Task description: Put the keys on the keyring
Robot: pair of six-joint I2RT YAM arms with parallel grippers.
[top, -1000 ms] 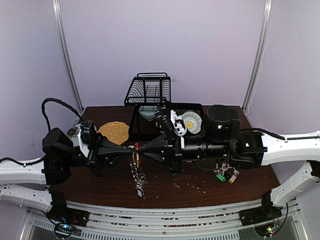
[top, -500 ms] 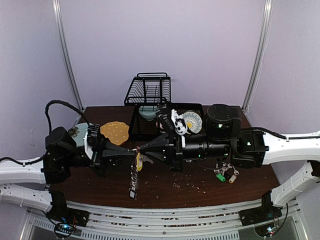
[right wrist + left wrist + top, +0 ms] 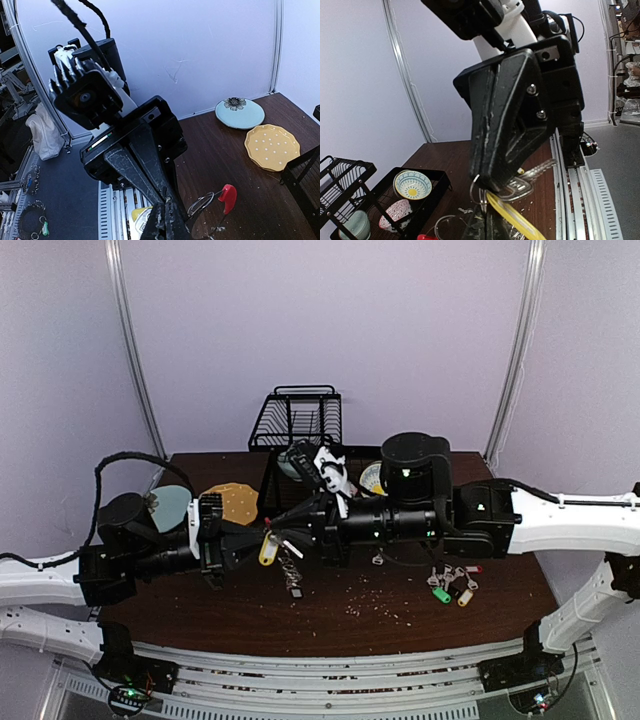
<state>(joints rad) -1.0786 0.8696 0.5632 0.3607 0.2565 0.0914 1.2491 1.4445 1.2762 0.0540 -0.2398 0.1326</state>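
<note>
two grippers meet above the middle, the left gripper (image 3: pixel 252 540) and right gripper (image 3: pixel 286 532) both pinched shut, one on the keyring (image 3: pixel 227 196) and one on a key, so a loose pull could drop the hanging keys (image 3: pixel 291 575).

- Two black robot grippers: left gripper (image 3: pixel 258 543), right gripper (image 3: pixel 281 528)
- Two round plates: yellow dotted plate (image 3: pixel 235 502), pale blue plate (image 3: pixel 170 507)
- One black wire rack (image 3: pixel 297 418)
- One big metal keyring with a red sleeve (image 3: pixel 227 196)

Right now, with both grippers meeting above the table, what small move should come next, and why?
Probably hold the left gripper steady and nudge the right gripper slightly toward it. Both look shut, tips meeting: the left seems to pinch the keyring, the right a silver key at the ring's wire, so a short push may thread it.
</note>
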